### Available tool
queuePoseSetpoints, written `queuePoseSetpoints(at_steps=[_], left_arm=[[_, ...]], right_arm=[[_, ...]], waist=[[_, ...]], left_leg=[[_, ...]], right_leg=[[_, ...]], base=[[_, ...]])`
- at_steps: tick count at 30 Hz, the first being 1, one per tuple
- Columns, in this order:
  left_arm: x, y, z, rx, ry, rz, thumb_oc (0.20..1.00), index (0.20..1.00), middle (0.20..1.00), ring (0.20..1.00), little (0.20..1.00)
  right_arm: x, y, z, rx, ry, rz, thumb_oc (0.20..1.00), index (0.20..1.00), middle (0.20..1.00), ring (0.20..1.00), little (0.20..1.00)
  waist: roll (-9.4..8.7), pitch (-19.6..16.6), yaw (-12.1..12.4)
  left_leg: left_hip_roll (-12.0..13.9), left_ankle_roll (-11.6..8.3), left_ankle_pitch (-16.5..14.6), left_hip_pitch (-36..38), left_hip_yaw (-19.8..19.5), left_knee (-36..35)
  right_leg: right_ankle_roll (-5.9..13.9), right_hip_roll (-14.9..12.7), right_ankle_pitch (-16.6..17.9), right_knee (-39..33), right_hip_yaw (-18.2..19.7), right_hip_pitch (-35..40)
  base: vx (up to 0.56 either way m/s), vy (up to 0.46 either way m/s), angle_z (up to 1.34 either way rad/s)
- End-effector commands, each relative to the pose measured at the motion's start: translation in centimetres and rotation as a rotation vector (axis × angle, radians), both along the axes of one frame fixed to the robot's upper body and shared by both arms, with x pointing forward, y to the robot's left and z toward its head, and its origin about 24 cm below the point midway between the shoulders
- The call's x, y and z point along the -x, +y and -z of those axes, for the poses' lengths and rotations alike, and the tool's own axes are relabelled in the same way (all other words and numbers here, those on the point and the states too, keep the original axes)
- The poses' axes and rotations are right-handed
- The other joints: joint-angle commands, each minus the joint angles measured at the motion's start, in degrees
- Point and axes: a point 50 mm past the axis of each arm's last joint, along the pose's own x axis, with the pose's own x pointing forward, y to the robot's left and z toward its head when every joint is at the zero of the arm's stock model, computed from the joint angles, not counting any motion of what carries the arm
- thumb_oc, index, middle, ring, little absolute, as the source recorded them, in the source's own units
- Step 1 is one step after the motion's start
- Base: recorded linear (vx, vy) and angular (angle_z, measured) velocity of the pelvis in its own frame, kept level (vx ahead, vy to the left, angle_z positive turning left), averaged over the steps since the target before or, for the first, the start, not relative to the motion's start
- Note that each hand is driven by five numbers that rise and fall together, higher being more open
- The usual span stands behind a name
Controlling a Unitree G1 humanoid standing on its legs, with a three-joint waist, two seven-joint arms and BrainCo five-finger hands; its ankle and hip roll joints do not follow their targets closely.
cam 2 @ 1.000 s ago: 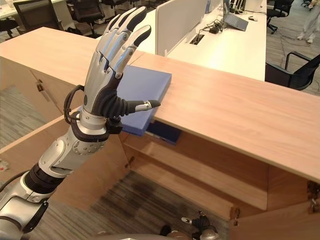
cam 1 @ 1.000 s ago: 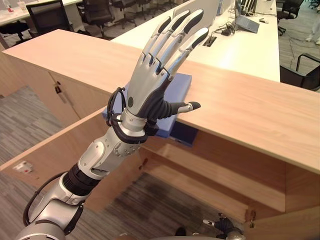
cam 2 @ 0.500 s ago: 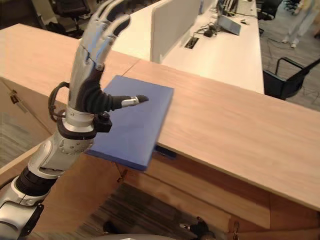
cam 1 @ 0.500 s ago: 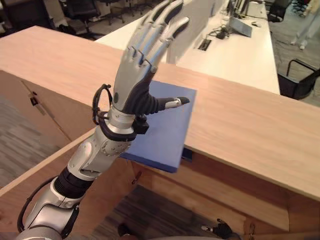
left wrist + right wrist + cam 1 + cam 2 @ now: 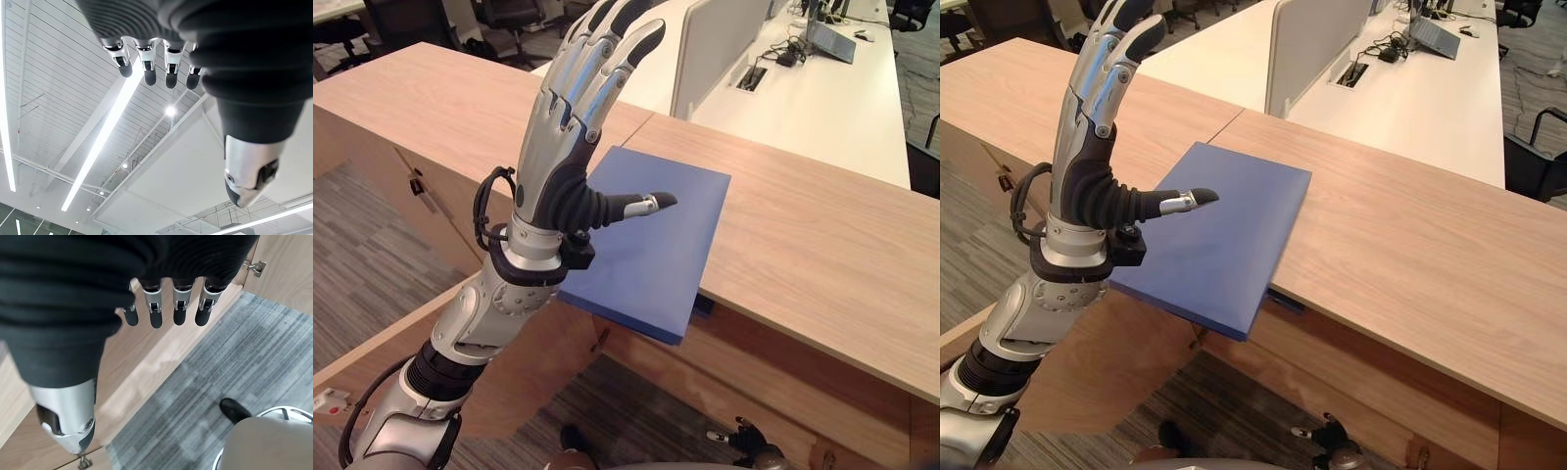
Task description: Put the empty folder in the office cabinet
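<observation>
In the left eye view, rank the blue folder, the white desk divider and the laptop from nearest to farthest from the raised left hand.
1. Blue folder: on the wooden cabinet top, overhanging its edge, just beside the left hand.
2. White desk divider: upright on the white desk behind the cabinet.
3. Laptop: far end of that desk, upper right.

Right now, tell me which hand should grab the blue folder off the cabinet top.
Left. The left hand is raised, open, right beside the blue folder overhanging the cabinet top. The right hand hangs open, low by the floor.
</observation>
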Motion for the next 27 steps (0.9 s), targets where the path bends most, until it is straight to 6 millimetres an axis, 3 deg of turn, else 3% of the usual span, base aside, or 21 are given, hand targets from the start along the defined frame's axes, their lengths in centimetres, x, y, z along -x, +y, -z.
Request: queuePoseSetpoints(at_steps=[1, 11, 15, 27], left_arm=[[0.4, 1.9, -0.2, 0.029, 0.029, -0.013, 1.000, 1.000, 1.000, 1.000, 1.000], [1.3, 5.8, 3.6, 0.009, 0.215, -0.166, 1.000, 1.000, 1.000, 1.000, 1.000], [1.5, 7.6, 5.9, -0.077, 0.303, -0.289, 1.000, 1.000, 1.000, 1.000, 1.000], [1.2, 8.7, 8.4, -0.165, 0.415, -0.361, 1.000, 1.000, 1.000, 1.000, 1.000]], right_arm=[[0.2, 1.6, 0.3, -0.038, 0.010, -0.008, 1.000, 1.000, 1.000, 1.000, 1.000], [0.1, 0.8, 0.2, -0.016, 0.013, -0.005, 1.000, 1.000, 1.000, 1.000, 1.000], [-0.3, 0.3, 0.0, -0.006, -0.002, 0.010, 1.000, 1.000, 1.000, 1.000, 1.000], [-1.0, 0.0, -0.3, 0.007, -0.028, 0.007, 1.000, 1.000, 1.000, 1.000, 1.000]], waist=[[0.56, -0.6, 1.7], [0.74, 0.8, 4.2], [0.72, 1.3, 5.4], [0.33, 1.4, 5.9]], left_leg=[[8.4, -7.66, 1.5, 1.0, 0.5, 3.7], [9.5, -8.24, 1.3, 0.6, -0.6, 5.6], [9.9, -8.33, 1.3, 0.3, -1.3, 5.9], [10.5, -8.58, 1.1, 0.6, -0.8, 6.0]], right_leg=[[0.44, 0.3, 0.3, 0.8, 0.2, -3.8], [-0.27, 1.9, -0.2, 0.2, 0.2, -3.5], [-0.52, 2.7, -0.3, 0.0, 0.2, -3.5], [-0.57, 3.3, 0.0, -0.3, 0.9, -4.1]], base=[[-0.03, -0.060, 0.04], [-0.01, -0.052, 0.04], [-0.01, -0.041, 0.11], [0.00, -0.006, 0.01]])
